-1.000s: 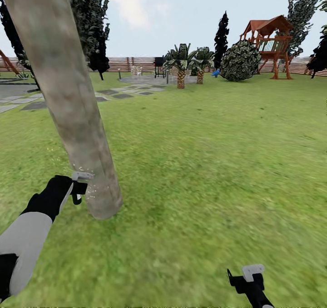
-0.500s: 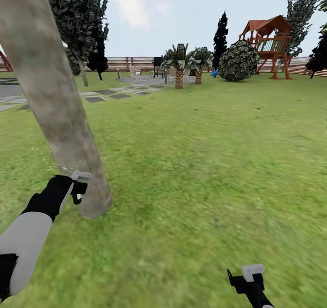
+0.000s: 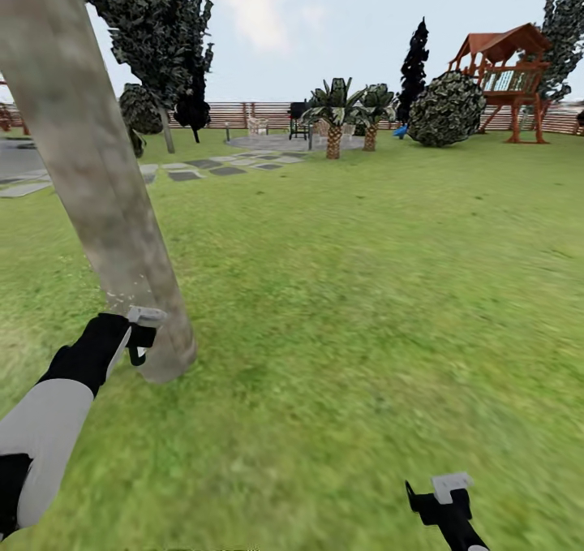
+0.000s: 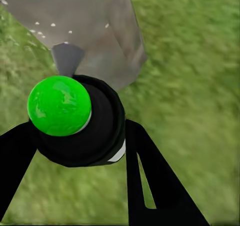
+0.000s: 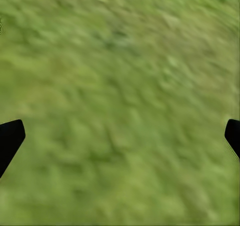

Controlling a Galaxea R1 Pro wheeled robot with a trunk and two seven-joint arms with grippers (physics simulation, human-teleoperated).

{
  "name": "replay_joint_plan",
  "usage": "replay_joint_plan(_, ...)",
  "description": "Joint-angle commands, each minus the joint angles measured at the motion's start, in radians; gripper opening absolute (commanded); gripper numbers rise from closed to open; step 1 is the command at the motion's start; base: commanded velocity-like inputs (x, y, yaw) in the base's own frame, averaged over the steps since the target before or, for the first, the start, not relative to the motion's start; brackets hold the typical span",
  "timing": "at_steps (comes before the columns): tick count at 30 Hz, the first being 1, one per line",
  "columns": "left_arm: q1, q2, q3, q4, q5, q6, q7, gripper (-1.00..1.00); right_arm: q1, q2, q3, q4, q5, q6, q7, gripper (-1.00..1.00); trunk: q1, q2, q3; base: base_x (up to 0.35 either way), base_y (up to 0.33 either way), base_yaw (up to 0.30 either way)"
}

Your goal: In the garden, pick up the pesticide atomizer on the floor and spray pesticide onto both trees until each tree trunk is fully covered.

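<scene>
A thick pale grey-brown tree trunk (image 3: 97, 178) leans up the left of the head view, its base in the grass. My left gripper (image 3: 136, 336) is shut on the pesticide atomizer (image 4: 82, 123), a black bottle with a round green cap (image 4: 59, 105). Its grey nozzle (image 3: 147, 316) sits right at the trunk's lower part. A few pale pesticide specks (image 4: 50, 25) dot the bark (image 4: 95, 21) by the nozzle. My right gripper (image 3: 442, 498) hangs open low over bare grass, its black fingertips (image 5: 10, 138) wide apart.
Green lawn (image 3: 365, 291) spreads to the right and ahead. Farther back stand a leafy tree with a pale stem (image 3: 168, 133), grey stepping stones (image 3: 203, 165), small palms (image 3: 334, 121), a round bush (image 3: 446, 109), a wooden playset (image 3: 511, 72) and the slat fence (image 3: 243, 114).
The whole head view has shifted: far things slid right and the trunk's base slid slightly left, so the camera moved. Both arms keep their places in the view.
</scene>
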Motion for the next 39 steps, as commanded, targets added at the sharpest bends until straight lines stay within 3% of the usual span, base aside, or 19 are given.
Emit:
replay_joint_plan(1, 0.0, 0.0, 0.013, 0.0, -0.001, 0.0, 0.001, -1.0, 0.0, 0.0, 0.0, 0.0, 0.0, 0.0, 0.0, 1.0, 0.0, 0.0, 0.0, 0.049, -0.272, 0.276)
replay_joint_plan(5, 0.0, 0.002, 0.042, 0.001, -0.003, 0.0, 0.002, -1.0, 0.0, 0.0, 0.0, 0.0, 0.0, 0.0, 0.0, 1.0, 0.0, 0.0, 0.0, 0.187, -0.214, 0.133)
replay_joint_plan(9, 0.007, 0.02, 0.071, 0.004, -0.006, -0.001, 0.006, -1.0, 0.0, 0.0, 0.001, 0.001, 0.0, 0.0, 0.0, 1.0, 0.0, 0.0, 0.0, 0.315, -0.051, 0.005)
replay_joint_plan(13, 0.007, 0.016, 0.078, 0.01, -0.008, -0.002, 0.01, -1.0, 0.0, 0.0, 0.0, 0.002, 0.0, 0.0, 0.0, 1.0, 0.0, 0.0, 0.0, 0.319, -0.002, 0.0)
replay_joint_plan(22, 0.139, 0.016, 0.085, 0.017, -0.003, -0.01, 0.052, -1.0, 0.0, 0.0, 0.001, 0.0, 0.0, 0.0, 0.0, 1.0, 0.0, 0.0, 0.0, 0.042, 0.0, 0.117)
replay_joint_plan(25, 0.162, 0.018, 0.125, 0.01, -0.003, -0.013, 0.058, -1.0, 0.0, 0.0, 0.001, 0.0, 0.0, 0.0, 0.0, 1.0, 0.0, 0.0, 0.0, 0.0, 0.0, 0.275)
replay_joint_plan(27, 0.163, 0.018, 0.134, 0.007, -0.003, -0.015, 0.069, -1.0, 0.0, 0.0, 0.001, 0.0, 0.0, 0.0, 0.0, 1.0, 0.0, 0.0, 0.0, 0.0, 0.0, 0.277)
replay_joint_plan(30, 0.168, -0.003, 0.137, 0.016, 0.0, -0.018, 0.134, -1.0, 0.0, 0.0, 0.001, 0.0, 0.0, 0.0, 0.0, 1.0, 0.0, 0.0, 0.0, 0.0, 0.0, 0.138)
replay_joint_plan(33, 0.172, -0.027, 0.136, 0.014, 0.0, -0.019, 0.154, -1.0, 0.0, 0.0, 0.001, 0.0, 0.0, 0.0, 0.0, 1.0, 0.0, 0.0, 0.0, 0.0, 0.0, 0.017)
replay_joint_plan(37, 0.175, -0.032, 0.136, 0.02, 0.0, -0.021, 0.157, -1.0, 0.0, 0.0, 0.001, 0.002, 0.0, 0.0, 0.0, 1.0, 0.0, 0.0, 0.0, 0.0, -0.032, 0.001)
replay_joint_plan(39, 0.192, -0.03, 0.138, 0.026, -0.002, -0.059, 0.158, -1.0, 0.0, 0.0, 0.001, 0.004, 0.0, 0.0, 0.0, 1.0, 0.0, 0.0, 0.0, 0.0, -0.216, 0.0)
